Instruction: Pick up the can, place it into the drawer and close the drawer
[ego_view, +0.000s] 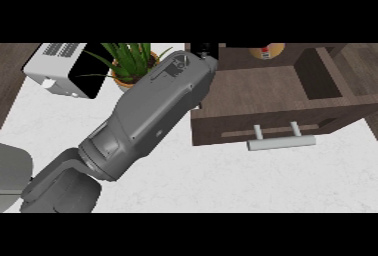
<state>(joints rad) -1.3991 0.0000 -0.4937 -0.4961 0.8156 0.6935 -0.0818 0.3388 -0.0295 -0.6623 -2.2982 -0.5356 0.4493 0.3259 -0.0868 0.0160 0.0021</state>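
A dark wooden drawer (258, 90) stands pulled open at the upper right, its front panel carrying a pale bar handle (281, 143). At the picture's top edge, by the drawer's far side, a yellow-orange can (267, 52) shows only in part; whether it sits in the drawer or behind it I cannot tell. A grey forearm runs from the lower left up to the drawer's far left corner. Only a black sliver of my left hand (204, 49) shows there, left of the can and apart from it. My right hand does not show.
A potted green plant (131, 61) stands just left of the forearm's end. A white appliance with a black face (63, 70) sits at the far left. White marble counter (244, 180) spreads below the drawer. A grey rounded part (11, 170) is at the left edge.
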